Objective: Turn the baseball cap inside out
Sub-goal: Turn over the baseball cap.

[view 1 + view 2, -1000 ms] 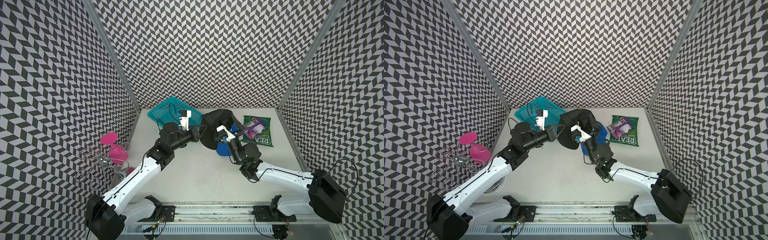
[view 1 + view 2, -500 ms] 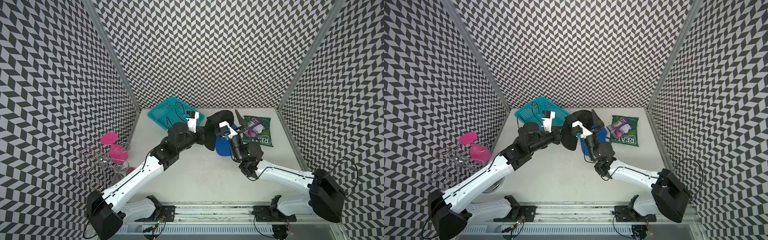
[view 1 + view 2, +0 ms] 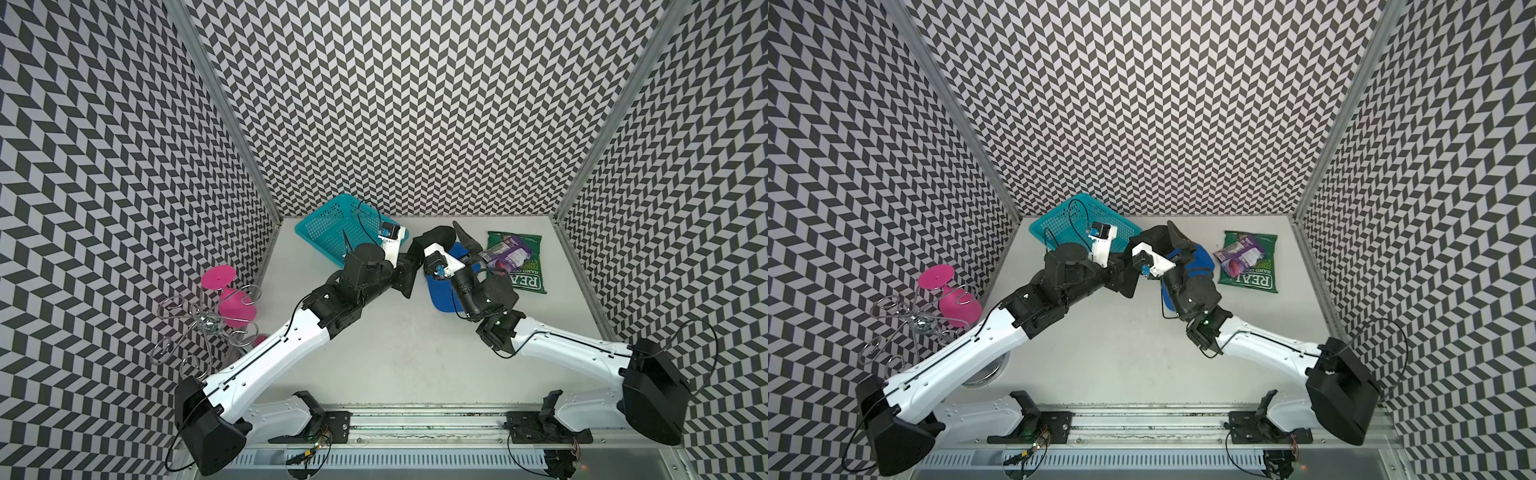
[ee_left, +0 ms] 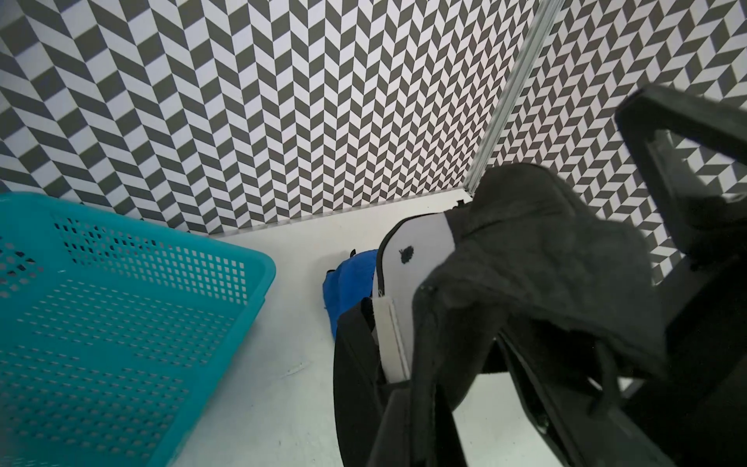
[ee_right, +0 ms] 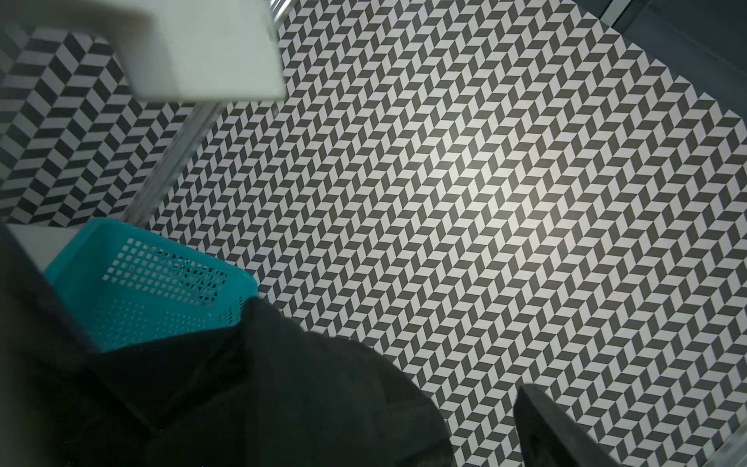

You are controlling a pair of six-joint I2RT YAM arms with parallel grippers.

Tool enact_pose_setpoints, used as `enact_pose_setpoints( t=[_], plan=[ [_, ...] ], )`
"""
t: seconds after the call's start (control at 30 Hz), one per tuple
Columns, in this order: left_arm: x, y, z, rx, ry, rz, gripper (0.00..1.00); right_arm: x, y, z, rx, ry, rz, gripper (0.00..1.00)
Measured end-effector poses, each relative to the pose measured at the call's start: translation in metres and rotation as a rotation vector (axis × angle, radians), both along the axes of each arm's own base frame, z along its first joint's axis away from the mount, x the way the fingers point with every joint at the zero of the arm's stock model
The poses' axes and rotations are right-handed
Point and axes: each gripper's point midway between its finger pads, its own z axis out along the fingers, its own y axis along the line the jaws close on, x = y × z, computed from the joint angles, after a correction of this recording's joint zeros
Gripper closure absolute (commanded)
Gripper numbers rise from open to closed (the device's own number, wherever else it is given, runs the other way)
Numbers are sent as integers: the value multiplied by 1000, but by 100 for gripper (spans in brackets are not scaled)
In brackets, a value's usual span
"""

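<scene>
The baseball cap (image 3: pixel 432 240) is black with a white inner panel (image 4: pixel 416 258). It hangs above the table's back middle in both top views, also (image 3: pixel 1152 237). My left gripper (image 3: pixel 409 272) is shut on the cap's lower edge, and its fingers (image 4: pixel 408 420) pinch the fabric. My right gripper (image 3: pixel 451 246) points up from the right with its jaws apart. One fingertip (image 5: pixel 558 428) stands free beside the cap (image 5: pixel 262 396). The other finger is hidden under the cloth.
A teal basket (image 3: pixel 330 226) sits at the back left, just behind my left wrist. A flat blue thing (image 3: pixel 442 299) lies under the right gripper. A green chips bag (image 3: pixel 515 262) lies to the right. A pink goblet (image 3: pixel 228 295) and a wire rack (image 3: pixel 199 326) stand by the left wall, on the inside.
My left arm has turned the cap where it hangs. The cap now looks bunched and narrower. The right gripper's jaws have come a little closer together.
</scene>
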Motion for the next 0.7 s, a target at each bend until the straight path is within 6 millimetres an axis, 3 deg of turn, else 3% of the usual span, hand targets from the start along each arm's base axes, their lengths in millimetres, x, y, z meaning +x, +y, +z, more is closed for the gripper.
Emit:
enact_pose_setpoints(
  t=[0.2, 0.23, 0.3, 0.4, 0.7],
  plan=[
    [-6, -2, -10, 76, -9, -54, 100, 2, 5, -14, -58, 44, 7, 48],
    [-7, -2, -12, 90, -7, -65, 100, 3, 8, -18, -75, 55, 16, 56],
    [-10, -2, -17, 120, -7, -85, 100, 3, 13, -26, -110, 82, 40, 83],
    [-13, 1, -21, 164, -12, -106, 100, 2, 23, -41, -145, 153, 108, 100],
    [-10, 32, -24, 300, -67, -121, 100, -14, 29, -47, -158, 477, 534, 100]
  ],
)
